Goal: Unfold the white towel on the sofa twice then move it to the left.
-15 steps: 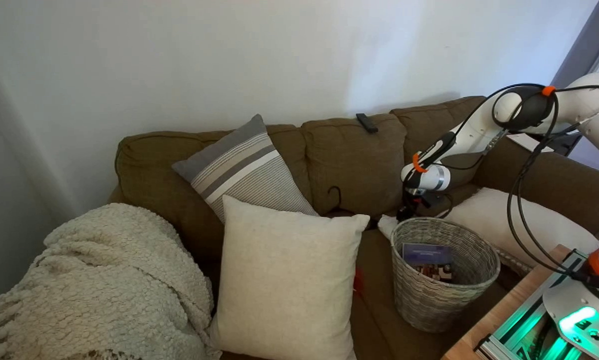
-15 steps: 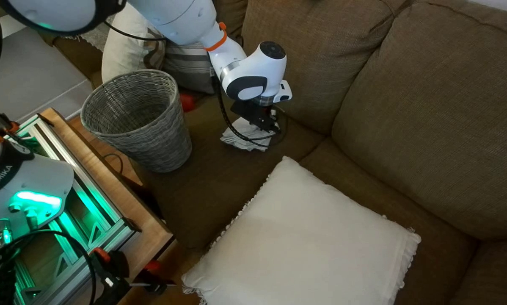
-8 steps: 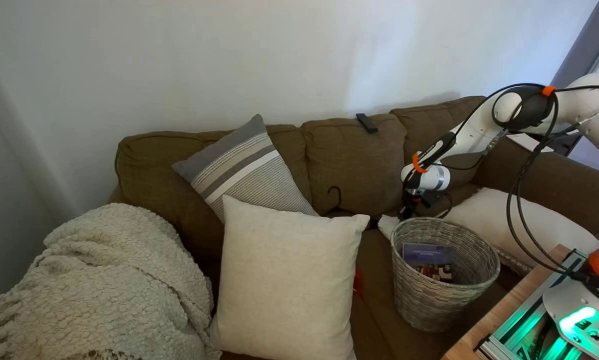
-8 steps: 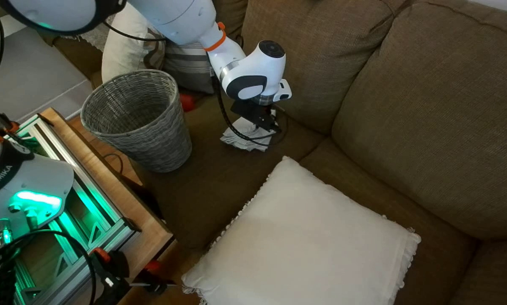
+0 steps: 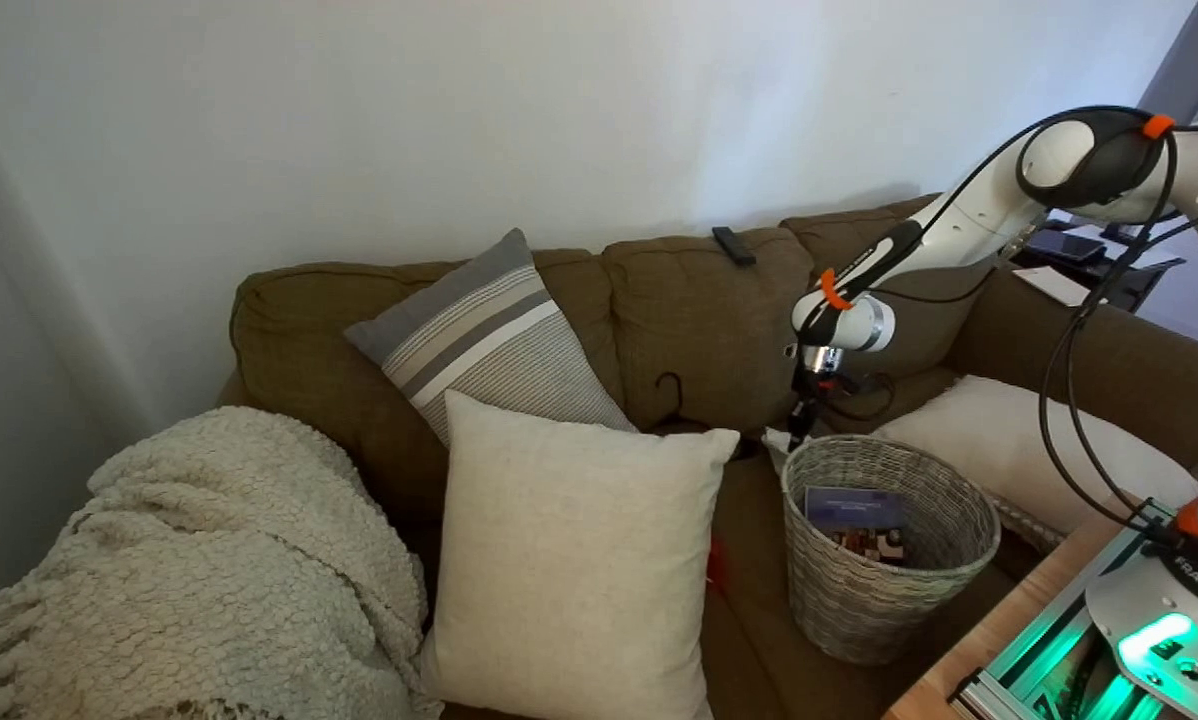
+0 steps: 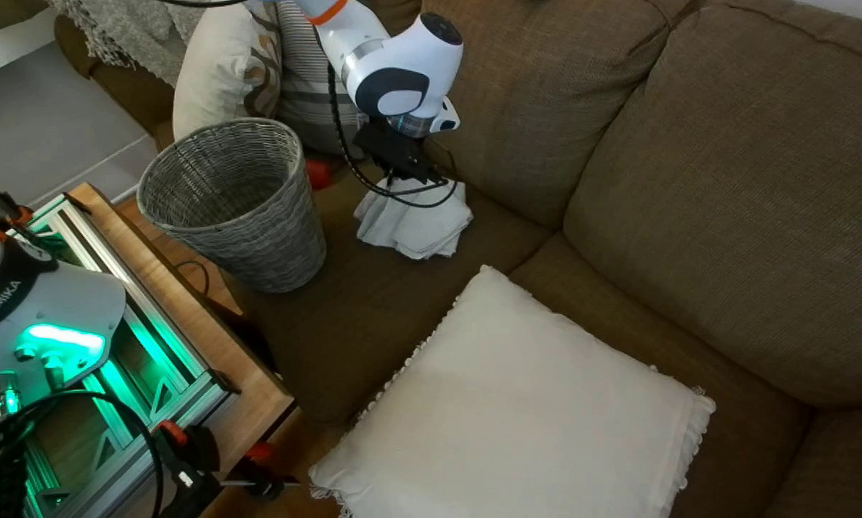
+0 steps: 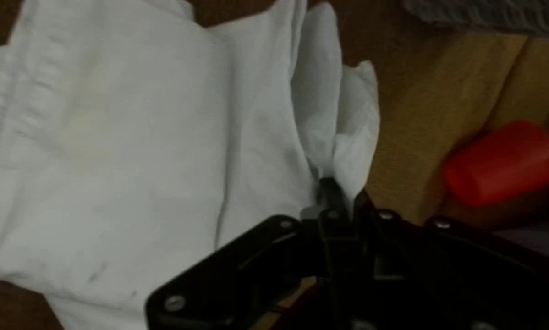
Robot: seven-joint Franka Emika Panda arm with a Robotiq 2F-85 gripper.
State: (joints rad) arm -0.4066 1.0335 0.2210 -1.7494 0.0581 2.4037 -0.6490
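The brown sofa (image 6: 690, 180) fills much of both exterior views (image 5: 714, 340). The white towel (image 6: 420, 226) lies folded in several layers on the seat. In the wrist view the towel (image 7: 141, 137) spreads to the left of the fingers, and its right edge is raised and pinched. My gripper (image 7: 343, 197) is shut on that edge, with cloth running between the fingertips. In an exterior view the gripper (image 6: 413, 176) is over the towel's back part and hides some of it. In an exterior view only a corner of the towel (image 5: 776, 440) shows behind the basket.
A wicker basket (image 6: 258, 252) holding books stands close to the towel. A red cup (image 7: 503, 162) lies beside the gripper. A white fringed cushion (image 6: 532, 410) lies on the seat. A cream pillow (image 5: 579, 550), striped pillow (image 5: 499, 330) and black hanger (image 5: 669, 400) are also there.
My arm has risen, and the gripper has moved up and toward the striped pillow's side. The pinched towel edge has gone with it, and more of the towel now shows.
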